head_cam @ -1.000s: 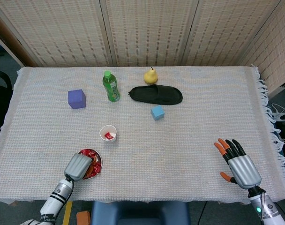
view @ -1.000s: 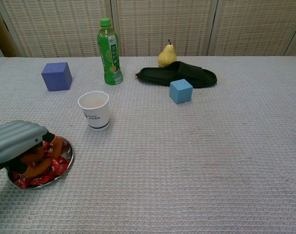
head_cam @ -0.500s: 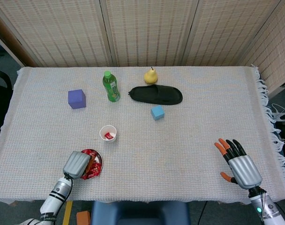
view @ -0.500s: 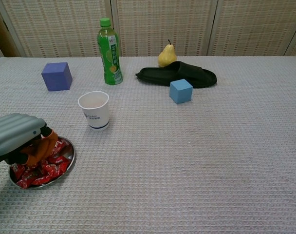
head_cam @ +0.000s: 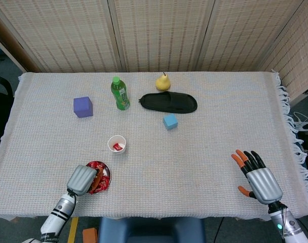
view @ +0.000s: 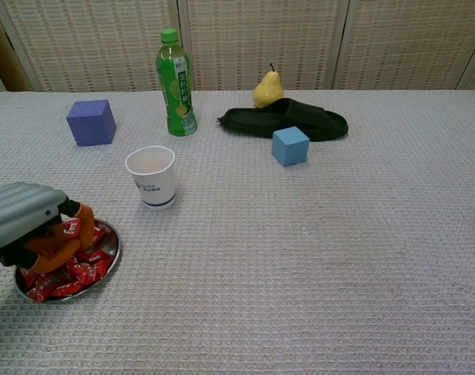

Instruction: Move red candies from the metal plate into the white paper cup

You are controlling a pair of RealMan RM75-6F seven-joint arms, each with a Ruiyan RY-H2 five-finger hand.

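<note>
Woven cloth covers our worktop (head_cam: 209, 152). At 7 o'clock, our left hand (view: 23, 223) curls its fingers (view: 62, 242) over the candies in the plate (view: 110, 251); our right hand (head_cam: 258, 177) rests spread, holding nothing.

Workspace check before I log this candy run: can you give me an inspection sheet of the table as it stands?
Surface: table under a pale woven cloth.
Job's things: metal plate heaped with red candies; white paper cup upright, one candy inside.
Clutter: green bottle, pear, black slipper, blue cube, purple cube.
Hands: left hand over the plate, fingers curled, no candy between them; right hand spread, holding nothing.
Cables: some off the table, at the right and on the floor.
Surroundings: woven screen panels.
</note>
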